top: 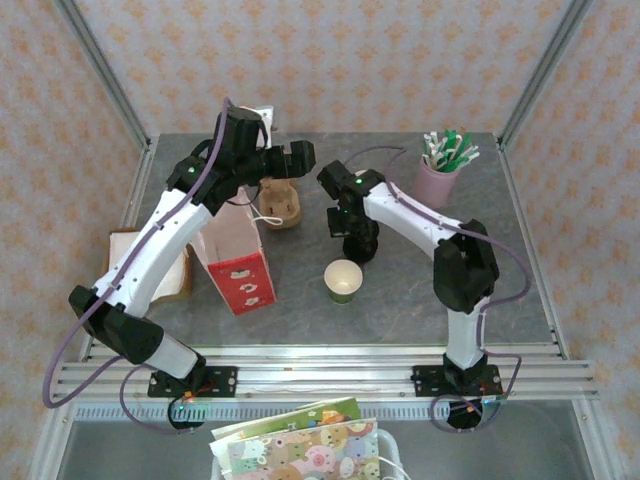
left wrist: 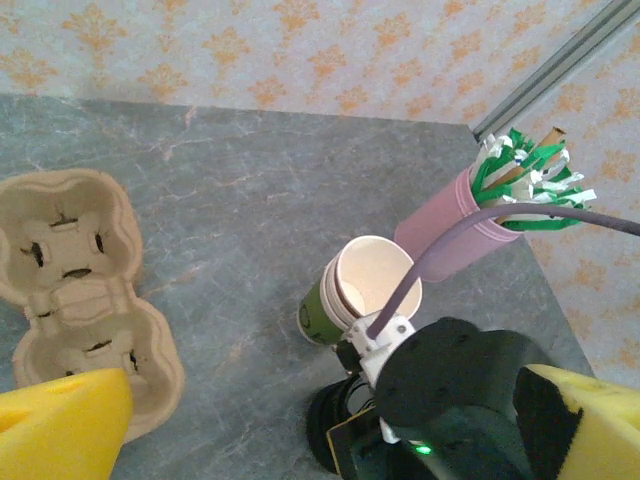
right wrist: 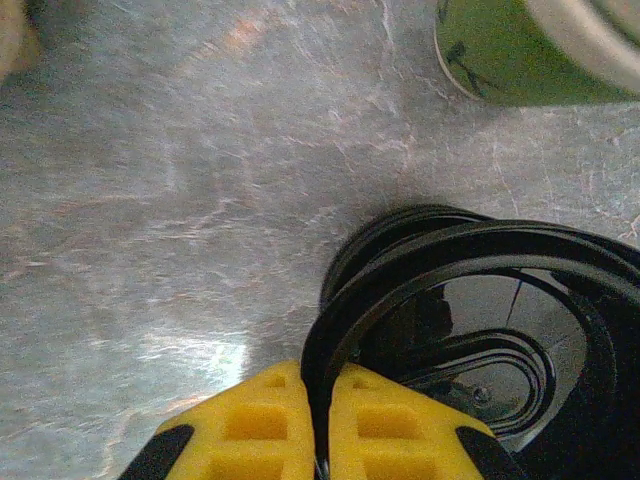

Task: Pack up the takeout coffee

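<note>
Takeout coffee isn't assembled yet, by my read: green cup (top: 343, 281) stands lidless on the table (top: 500, 290) centre-front, just in front of the right gripper (right wrist: 320, 420). From the left wrist view I see a separate stack of nested cups behind that gripper. Right gripper is pinched tight on the thin rim of a black lid (right wrist: 480, 250), low over the table. A second black ring (right wrist: 345, 262) sits under it; can't tell if that's another lid. Left gripper (top: 300, 158) is spread wide with nothing in it, up near the cardboard carrier (top: 280, 203). The paper bag (top: 235, 262) stands left of the cup.

Risks:
- The edge-only grip lets the lid twist or slip when pressed down.
- The unbraced cup could tip or skid.
- A lower lid could stick and ride along.
- The arms are close and could bump.
</note>
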